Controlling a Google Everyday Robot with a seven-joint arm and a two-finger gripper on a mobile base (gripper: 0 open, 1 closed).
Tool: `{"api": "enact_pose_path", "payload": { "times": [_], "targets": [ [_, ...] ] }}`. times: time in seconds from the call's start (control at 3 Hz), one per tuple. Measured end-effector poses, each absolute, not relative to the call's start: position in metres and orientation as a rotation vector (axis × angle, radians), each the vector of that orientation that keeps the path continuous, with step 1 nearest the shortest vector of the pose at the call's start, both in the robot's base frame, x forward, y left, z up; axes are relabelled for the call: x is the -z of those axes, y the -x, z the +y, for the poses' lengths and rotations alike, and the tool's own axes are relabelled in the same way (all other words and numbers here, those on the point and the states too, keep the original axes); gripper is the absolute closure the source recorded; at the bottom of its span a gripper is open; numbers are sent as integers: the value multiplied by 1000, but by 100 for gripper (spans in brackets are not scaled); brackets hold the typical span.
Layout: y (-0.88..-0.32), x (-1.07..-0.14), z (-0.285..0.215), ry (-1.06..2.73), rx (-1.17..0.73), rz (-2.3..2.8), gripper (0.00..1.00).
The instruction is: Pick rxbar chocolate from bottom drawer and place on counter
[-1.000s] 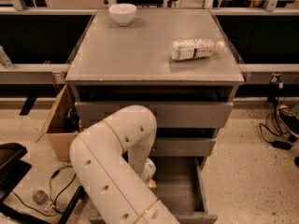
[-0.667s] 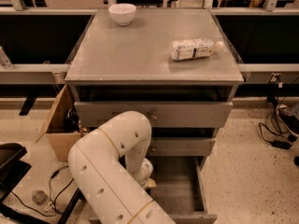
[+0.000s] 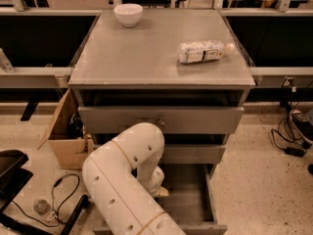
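Note:
The bottom drawer (image 3: 193,202) is pulled open at the foot of the grey cabinet, and its plain grey floor shows to the right of my arm. My white arm bends down into the drawer. My gripper (image 3: 160,191) is low inside it at the left, mostly hidden behind the wrist. The rxbar chocolate is hidden from view. The counter (image 3: 146,53) is the flat grey top of the cabinet, well above the gripper.
A white bowl (image 3: 128,14) stands at the counter's back left. A clear plastic bottle (image 3: 203,51) lies on its right side. The two upper drawers (image 3: 161,120) jut out above the bottom one. A cardboard box (image 3: 66,136) and cables lie on the floor to the left.
My arm has shifted slightly and its wrist has sunk a little deeper into the bottom drawer. The bowl and the bottle have not moved.

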State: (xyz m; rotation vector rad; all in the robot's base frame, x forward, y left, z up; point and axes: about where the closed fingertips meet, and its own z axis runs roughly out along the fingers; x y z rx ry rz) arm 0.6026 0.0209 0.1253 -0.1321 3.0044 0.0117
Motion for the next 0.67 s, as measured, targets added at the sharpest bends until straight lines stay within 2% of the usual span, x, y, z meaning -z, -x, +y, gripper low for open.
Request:
{"api": "enact_pose_path", "payload": {
  "times": [0.67],
  "targets": [
    [-591,-95,25,152,25,3058,0]
  ]
}}
